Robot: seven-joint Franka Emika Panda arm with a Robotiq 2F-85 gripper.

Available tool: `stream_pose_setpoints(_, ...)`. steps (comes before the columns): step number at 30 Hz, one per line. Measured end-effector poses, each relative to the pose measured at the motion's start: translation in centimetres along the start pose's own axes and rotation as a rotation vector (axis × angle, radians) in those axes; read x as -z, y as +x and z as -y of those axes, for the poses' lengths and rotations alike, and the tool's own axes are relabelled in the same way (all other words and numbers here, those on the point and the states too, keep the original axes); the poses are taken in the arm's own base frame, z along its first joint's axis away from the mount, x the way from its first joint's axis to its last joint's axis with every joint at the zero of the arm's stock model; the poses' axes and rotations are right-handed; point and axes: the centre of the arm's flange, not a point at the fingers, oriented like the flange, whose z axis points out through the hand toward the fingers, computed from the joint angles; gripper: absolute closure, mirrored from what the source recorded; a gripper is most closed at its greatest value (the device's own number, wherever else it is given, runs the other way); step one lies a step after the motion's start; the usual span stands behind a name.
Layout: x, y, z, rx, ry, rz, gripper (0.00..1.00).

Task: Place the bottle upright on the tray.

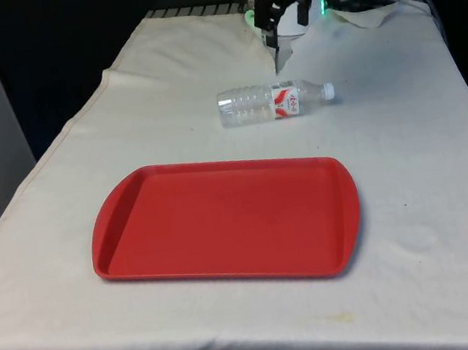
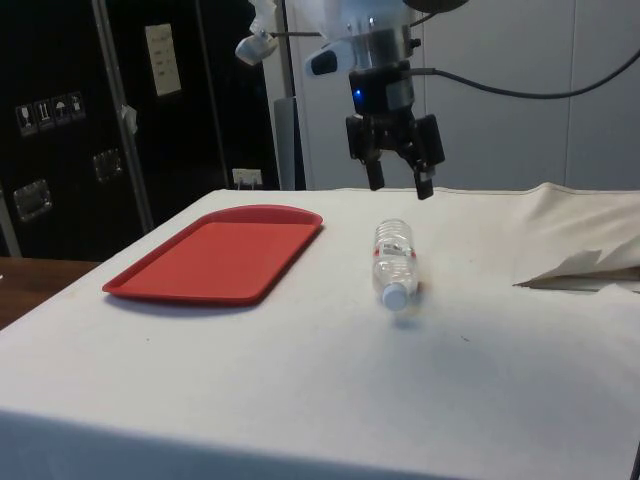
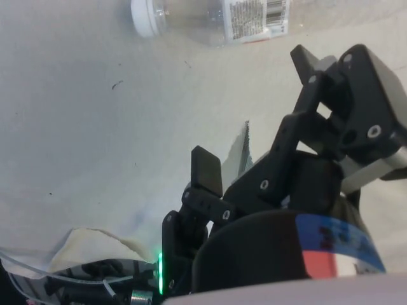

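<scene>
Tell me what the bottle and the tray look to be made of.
Bottle: clear, thin plastic by its look, with see-through ribbed walls, a white cap and a red-and-white label. Tray: probably moulded hard plastic, uniformly red with a smooth, slightly glossy face and a raised rounded rim.

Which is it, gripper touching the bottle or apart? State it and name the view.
Apart. In the side view the gripper hangs open above the bottle, which lies on its side on the cloth, with bare background showing between the fingertips and the bottle.

My arm's black gripper [image 2: 398, 180]

I saw blocky black fingers [image 3: 206, 171] with silver screws, a white wrist above them, and a dark cable trailing off.
</scene>
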Motion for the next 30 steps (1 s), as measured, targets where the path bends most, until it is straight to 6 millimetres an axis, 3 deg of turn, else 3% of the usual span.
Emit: stream_pose_setpoints(30, -0.22, 0.21, -0.07, 0.169, -0.037, -0.03, 0.0)
